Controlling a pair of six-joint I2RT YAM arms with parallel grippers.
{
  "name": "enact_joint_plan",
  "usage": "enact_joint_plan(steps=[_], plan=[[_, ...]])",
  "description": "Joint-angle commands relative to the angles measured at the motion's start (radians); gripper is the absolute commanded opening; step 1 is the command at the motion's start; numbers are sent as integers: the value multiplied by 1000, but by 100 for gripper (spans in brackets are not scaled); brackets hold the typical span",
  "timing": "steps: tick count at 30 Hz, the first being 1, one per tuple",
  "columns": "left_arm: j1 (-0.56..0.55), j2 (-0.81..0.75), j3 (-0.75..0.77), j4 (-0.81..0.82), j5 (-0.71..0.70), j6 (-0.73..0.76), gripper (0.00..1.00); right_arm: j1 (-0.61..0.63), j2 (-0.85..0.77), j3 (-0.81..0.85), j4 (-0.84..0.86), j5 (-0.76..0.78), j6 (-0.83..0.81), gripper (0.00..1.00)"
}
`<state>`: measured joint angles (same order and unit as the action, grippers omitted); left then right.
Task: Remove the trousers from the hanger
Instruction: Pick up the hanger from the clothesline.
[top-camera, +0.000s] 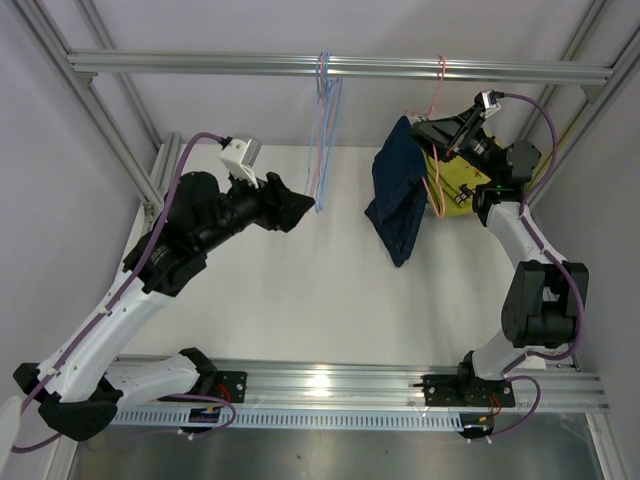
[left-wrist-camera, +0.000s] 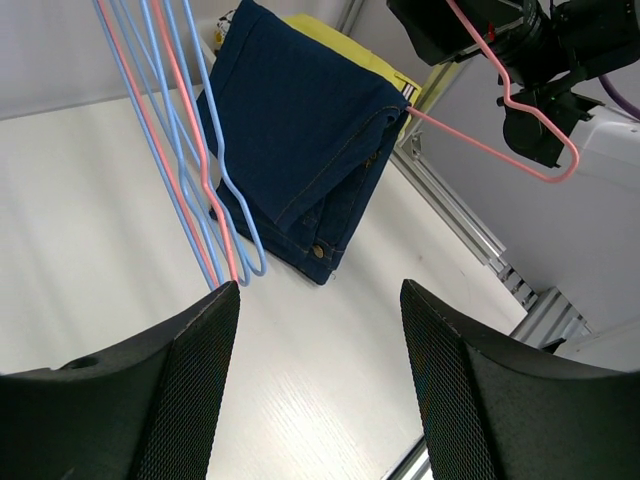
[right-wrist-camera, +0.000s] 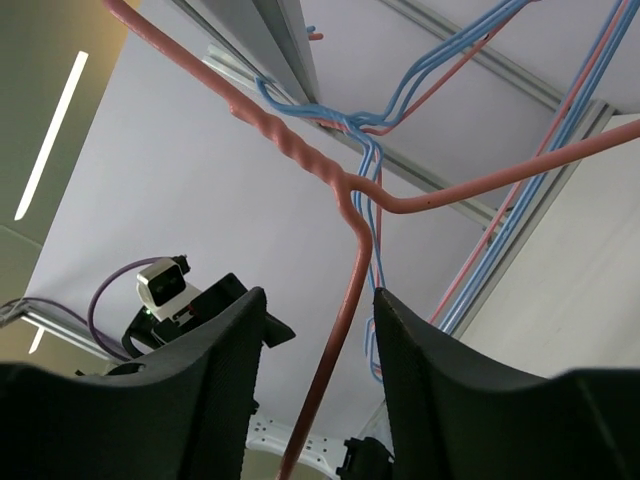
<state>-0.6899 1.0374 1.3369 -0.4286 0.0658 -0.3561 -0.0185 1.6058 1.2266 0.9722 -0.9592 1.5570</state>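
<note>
Dark navy trousers (top-camera: 398, 195) (left-wrist-camera: 300, 130) hang folded over a pink wire hanger (top-camera: 438, 85) (left-wrist-camera: 480, 145) that is hooked on the top rail. My right gripper (top-camera: 432, 128) (right-wrist-camera: 320, 300) is up at the hanger's neck. Its jaws stand on either side of the pink hanger wire (right-wrist-camera: 345, 270), with a gap showing on each side. My left gripper (top-camera: 305, 205) (left-wrist-camera: 320, 295) is open and holds nothing. It hovers over the table just left of the empty hangers and points toward the trousers.
Several empty blue and pink hangers (top-camera: 325, 130) (left-wrist-camera: 190, 150) (right-wrist-camera: 375, 160) hang from the aluminium rail (top-camera: 250, 65) between the arms. A yellow printed cloth lies behind the navy pair at the back right. Frame posts stand on both sides.
</note>
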Motion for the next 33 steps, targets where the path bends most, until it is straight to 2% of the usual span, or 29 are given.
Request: enact_joint_plan(steps=[1, 5, 15, 17, 23, 30, 33], plan=[[-5, -20, -7, 34, -14, 26, 70, 2, -13, 39, 53, -16, 8, 49], [-5, -20, -10, 36, -6, 23, 70, 3, -26, 33, 17, -21, -23, 41], [-5, -16, -10, 37, 3, 20, 71, 8, -6, 89, 10, -38, -14, 5], [-5, -16, -10, 36, 3, 22, 71, 11, -6, 102, 2, -38, -14, 1], [-5, -14, -10, 34, 11, 20, 71, 15, -29, 155, -52, -42, -64, 0], [-5, -7, -8, 33, 12, 23, 71, 64, -96, 238, -303, -20, -241, 0], [-5, -8, -8, 33, 12, 23, 71, 66, -112, 255, -316, -12, -241, 0]])
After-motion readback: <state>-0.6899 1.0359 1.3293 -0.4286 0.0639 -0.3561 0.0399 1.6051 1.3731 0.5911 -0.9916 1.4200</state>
